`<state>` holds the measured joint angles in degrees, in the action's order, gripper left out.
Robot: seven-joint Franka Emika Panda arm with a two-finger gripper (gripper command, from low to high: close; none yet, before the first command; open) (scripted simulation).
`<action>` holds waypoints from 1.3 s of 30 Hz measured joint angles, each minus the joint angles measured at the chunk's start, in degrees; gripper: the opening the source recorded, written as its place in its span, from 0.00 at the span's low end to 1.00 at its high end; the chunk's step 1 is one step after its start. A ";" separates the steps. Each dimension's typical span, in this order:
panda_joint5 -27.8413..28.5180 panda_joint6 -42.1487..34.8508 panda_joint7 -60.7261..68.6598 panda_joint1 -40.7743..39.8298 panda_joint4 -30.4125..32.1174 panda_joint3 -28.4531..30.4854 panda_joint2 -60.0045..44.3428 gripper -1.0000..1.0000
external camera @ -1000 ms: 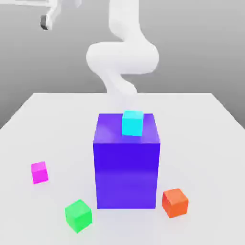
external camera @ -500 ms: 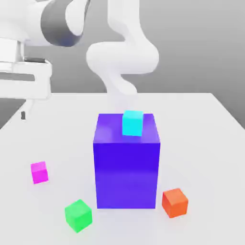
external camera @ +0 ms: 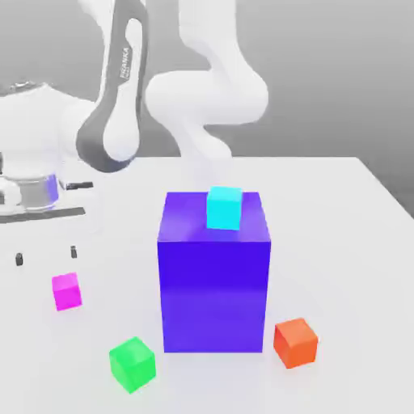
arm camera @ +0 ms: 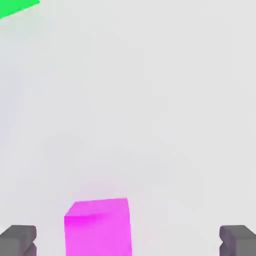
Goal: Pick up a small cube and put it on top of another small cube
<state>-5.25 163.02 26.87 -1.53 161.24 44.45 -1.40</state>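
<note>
The small magenta cube [external camera: 66,291] rests on the white table at the exterior view's left, and the hand view shows this magenta cube [arm camera: 97,227] between the two dark fingertips [arm camera: 19,240], off centre toward one of them. My gripper [external camera: 46,255] hangs open just above the cube, a little to the exterior view's left of it, touching nothing. In the hand view the gripper [arm camera: 128,242] has its fingers spread wide. A small cyan cube [external camera: 224,208] sits on top of the big blue-violet block [external camera: 214,275].
A green cube [external camera: 132,364] lies near the front, left of the blue-violet block, and its corner [arm camera: 17,7] shows in the hand view. An orange cube [external camera: 295,342] sits at the block's front right. The arm's white links rise behind the block.
The hand has come down from high at the exterior view's left to just above the magenta cube. Its fingers have stayed open. No cube has moved.
</note>
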 joint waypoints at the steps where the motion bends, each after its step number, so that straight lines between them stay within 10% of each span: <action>1: -3.09 0.85 2.95 -0.71 0.16 -1.38 -1.47 0.50; 10: -34.02 8.91 26.86 -19.61 -4.22 -27.02 -15.79 0.50; 11: -35.65 9.71 28.21 -21.36 -4.63 -29.14 -16.94 0.00; 17: -36.54 9.96 28.95 -22.21 -4.84 -30.18 -17.52 0.00; 28: -2.49 1.12 3.57 -8.70 0.44 -9.16 -1.94 0.00; 39: 0.21 -5.54 14.40 0.57 -2.93 -14.00 0.01 0.00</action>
<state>-5.05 157.48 41.27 -0.96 158.31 30.45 -1.39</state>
